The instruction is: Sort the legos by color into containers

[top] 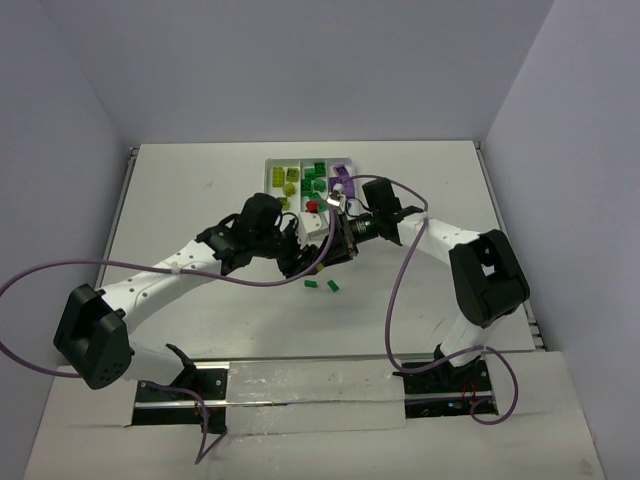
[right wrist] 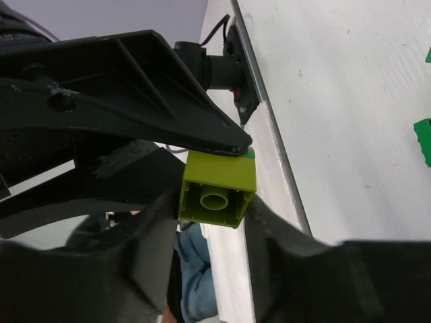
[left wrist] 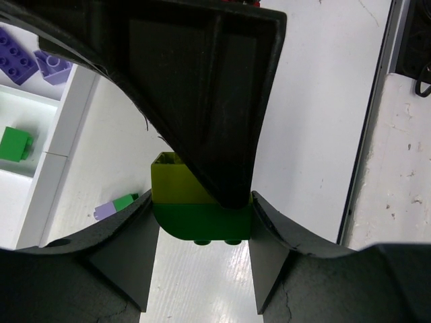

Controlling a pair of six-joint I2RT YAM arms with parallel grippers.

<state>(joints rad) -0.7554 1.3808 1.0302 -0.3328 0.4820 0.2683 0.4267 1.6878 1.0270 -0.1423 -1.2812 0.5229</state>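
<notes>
The white tray (top: 308,160) sits at 12 o'clock on the bench (top: 180,200), near its far edge and well apart from both side edges. Just at 6 o'clock of it both arms meet on one stacked pair. The left fingers (left wrist: 128,249) clamp its green brick (left wrist: 202,225), and the right fingers (right wrist: 283,245) clamp its yellow-green brick (right wrist: 219,185). Two loose green bricks (top: 310,285) lie further toward 6 o'clock. The left wrist view shows two purple bricks (left wrist: 17,60) in the tray, plus a lilac-and-green pair (left wrist: 114,205) on the bench.
</notes>
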